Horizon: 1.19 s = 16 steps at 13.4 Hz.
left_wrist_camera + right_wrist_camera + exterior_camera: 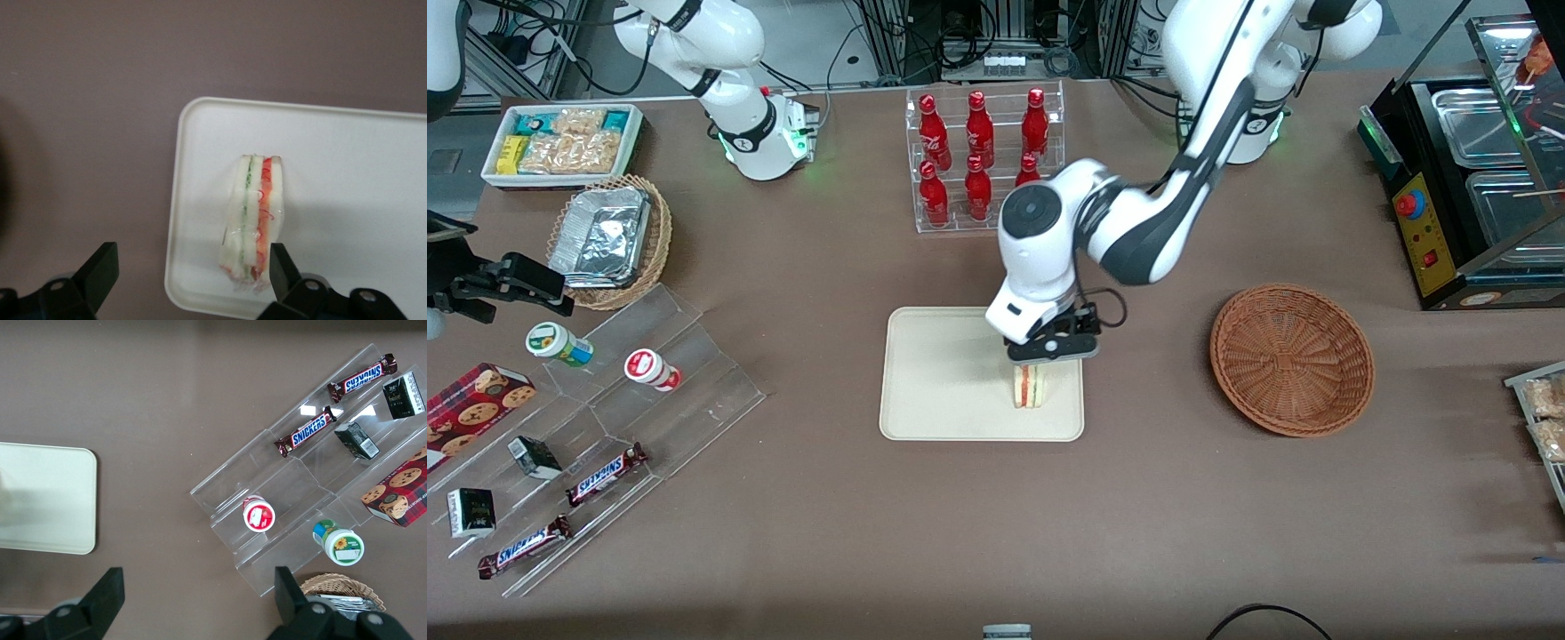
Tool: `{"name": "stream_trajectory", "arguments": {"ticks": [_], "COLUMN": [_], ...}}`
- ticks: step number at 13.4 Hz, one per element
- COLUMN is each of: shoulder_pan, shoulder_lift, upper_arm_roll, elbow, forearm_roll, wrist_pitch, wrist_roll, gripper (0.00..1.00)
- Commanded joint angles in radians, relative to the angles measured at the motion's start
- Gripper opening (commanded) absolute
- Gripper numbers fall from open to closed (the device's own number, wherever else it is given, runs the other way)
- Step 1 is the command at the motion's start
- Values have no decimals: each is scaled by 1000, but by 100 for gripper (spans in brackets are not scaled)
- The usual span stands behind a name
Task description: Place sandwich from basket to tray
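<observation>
Hiding sandwich [1030, 388] top: gripper [1051, 348]

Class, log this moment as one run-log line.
gripper: open, directly above sandwich | sandwich: on tray, standing on edge | basket: empty

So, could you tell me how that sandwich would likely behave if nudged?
The sandwich stands on a narrow edge on the tray, so it could tip. Its clear wrap may be slippery, and the bread looks soft. The gripper is open above it.

sandwich [1029, 387] on tray [934, 382], gripper [1049, 348] spread wide well above it; basket [1291, 358] toward working arm's end.
</observation>
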Motion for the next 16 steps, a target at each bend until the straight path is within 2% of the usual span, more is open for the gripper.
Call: {"name": "stream_trajectory", "arguments": {"ticks": [1,4,10,14,16], "shoulder_pan": [54,121,327,493,583], "shoulder_lift": [-132,-252,-401,-508,-588], "upper_arm_roll": [-5,-5,-5,-5,-3], "elbow": [-21,-22,-27,-39,-95], "forearm_roll": [-26,-29,-78,-184,-258], "wrist_pitch": [-112,-250,-413,-500,-511], "wrist_roll": [3,27,318,557,683], "gripper": [100,100,100,100,100]}}
